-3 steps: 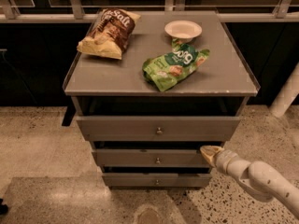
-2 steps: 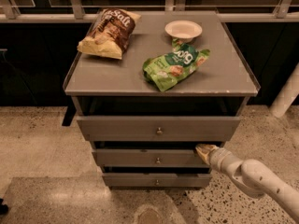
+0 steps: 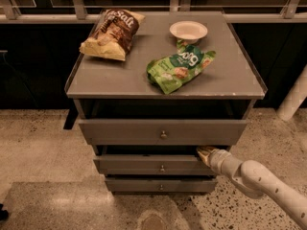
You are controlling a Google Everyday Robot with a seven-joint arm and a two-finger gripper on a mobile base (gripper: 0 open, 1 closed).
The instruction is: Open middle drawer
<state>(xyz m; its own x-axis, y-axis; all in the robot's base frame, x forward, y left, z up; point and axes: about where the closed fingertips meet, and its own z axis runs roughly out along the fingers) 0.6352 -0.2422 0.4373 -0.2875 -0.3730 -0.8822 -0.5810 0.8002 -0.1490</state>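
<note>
Reaching in from the lower right of the frame, the arm [image 3: 261, 183] is seen low beside the cabinet [image 3: 120, 75]. The gripper [image 3: 205, 152] is placed at the top right corner of the middle drawer [image 3: 139, 165], in the dark gap under the top drawer [image 3: 124, 132]. Gripper state cannot be told, as the tip is partly lost in that gap. Whether anything is gripped cannot be told either, and contact with the drawer front cannot be confirmed.

The middle drawer is located low and centre in the frame, second of three grey fronts, with a brass knob [image 3: 162, 168] at its centre. The knob is seen apart from the gripper, off to its left. The bottom drawer [image 3: 139, 185] is set just beneath. The top front is shown wider than the two below.

On the cabinet top, a brown-and-yellow chip bag [image 3: 112, 32] is laid at upper left and a white bowl [image 3: 188, 31] at upper centre. A green bag [image 3: 180, 66] is laid just below the bowl in the frame. Speckled floor [image 3: 43, 143] is seen around the base, and a white post [image 3: 292, 99] at the right edge.
</note>
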